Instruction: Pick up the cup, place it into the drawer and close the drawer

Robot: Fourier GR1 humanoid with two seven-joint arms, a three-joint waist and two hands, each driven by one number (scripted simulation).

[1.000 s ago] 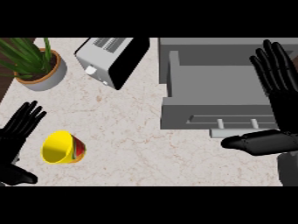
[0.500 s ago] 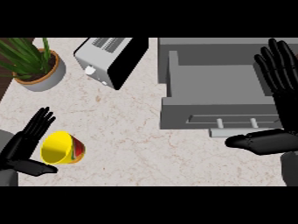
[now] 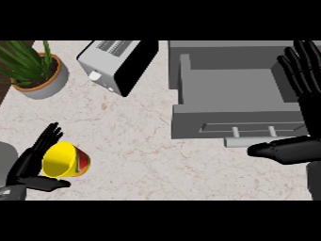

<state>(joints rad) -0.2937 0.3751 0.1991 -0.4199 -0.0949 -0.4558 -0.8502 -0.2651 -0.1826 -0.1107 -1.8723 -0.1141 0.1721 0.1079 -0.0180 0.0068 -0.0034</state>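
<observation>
At lower left the left robot hand (image 3: 28, 164), fingers apart, is being brought closer round the cup (image 3: 65, 161), so a grasp is being prepared; the right robot hand (image 3: 317, 113) is being rested open beside the open drawer (image 3: 225, 123).

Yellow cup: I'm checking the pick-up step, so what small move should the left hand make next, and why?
Probably curl the left hand round the yellow cup. The hand is open right beside the cup, with straight fingers along its left side and the thumb just below it, so nothing grips it yet. The drawer stands open to receive it, and the right hand rests open at the view's right edge.
</observation>
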